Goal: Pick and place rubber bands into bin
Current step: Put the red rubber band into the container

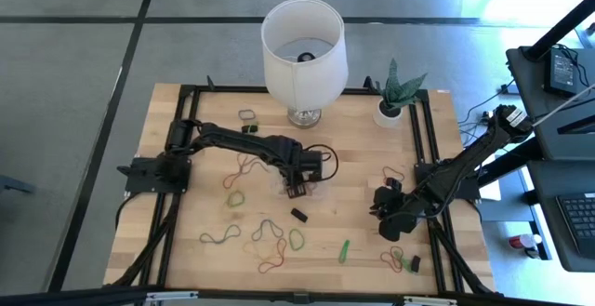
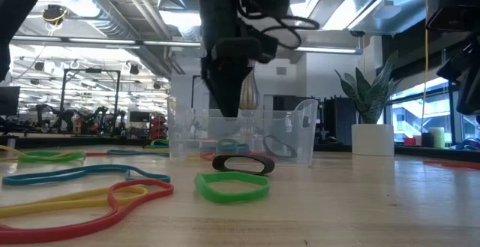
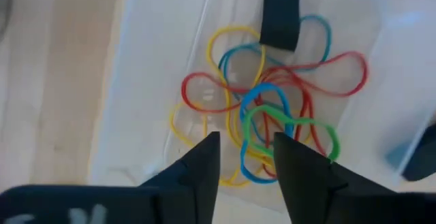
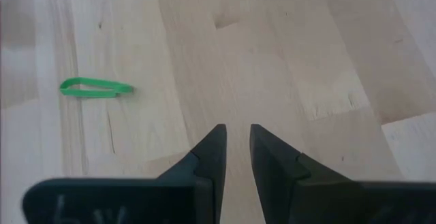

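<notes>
The left gripper (image 3: 245, 159) hangs over the clear bin (image 2: 300, 131), its jaws apart with nothing between them. Just beyond its fingertips (image 3: 208, 149) a tangle of rubber bands (image 3: 272, 108) in yellow, red, blue and green lies on the bin's floor, a black one among them. The bin stands near the middle of the worktop (image 1: 363, 143), in front of the white lampshade (image 1: 303, 46). The right gripper (image 4: 235, 139) hovers near the worktop's right edge, jaws a narrow gap apart and empty over bare wood. A green band (image 4: 95, 87) lies well off to one side of it. More loose bands (image 1: 265, 236) lie scattered toward the worktop's front edge. A potted plant (image 1: 395, 97) stands at the back edge.
</notes>
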{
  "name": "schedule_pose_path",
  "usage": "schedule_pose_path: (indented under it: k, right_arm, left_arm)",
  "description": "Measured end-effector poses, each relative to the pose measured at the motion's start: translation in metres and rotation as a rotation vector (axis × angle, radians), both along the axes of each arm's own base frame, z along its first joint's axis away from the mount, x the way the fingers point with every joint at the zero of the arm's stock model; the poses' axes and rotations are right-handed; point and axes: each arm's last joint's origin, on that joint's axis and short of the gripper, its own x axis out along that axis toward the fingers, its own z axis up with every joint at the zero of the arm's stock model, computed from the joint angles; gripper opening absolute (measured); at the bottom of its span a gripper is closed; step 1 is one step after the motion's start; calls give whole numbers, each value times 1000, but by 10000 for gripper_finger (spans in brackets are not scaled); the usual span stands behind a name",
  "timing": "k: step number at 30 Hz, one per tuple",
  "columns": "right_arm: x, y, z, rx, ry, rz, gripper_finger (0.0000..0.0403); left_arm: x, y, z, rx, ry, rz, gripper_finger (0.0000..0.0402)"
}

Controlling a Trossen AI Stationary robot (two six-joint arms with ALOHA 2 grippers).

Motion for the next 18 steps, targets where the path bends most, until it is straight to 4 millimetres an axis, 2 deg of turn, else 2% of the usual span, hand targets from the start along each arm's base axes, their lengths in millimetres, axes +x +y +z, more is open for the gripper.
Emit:
schedule_pose_path:
  k: [6, 10, 13, 18]
  right_arm:
    - [1, -1, 0, 3, -2, -11, 70]
    - [5, -5, 0, 8, -7, -34, 70]
    - [8, -7, 1, 16, -17, -53, 70]
    - [16, -7, 5, 68, -82, -79, 70]
  left_arm:
    - [-3, 0, 43, 3, -99, -14, 142]
    - [-14, 0, 73, 8, -171, -34, 128]
    - [-24, 0, 94, 12, -217, -74, 96]
    - [-45, 0, 115, 24, -222, -211, 12]
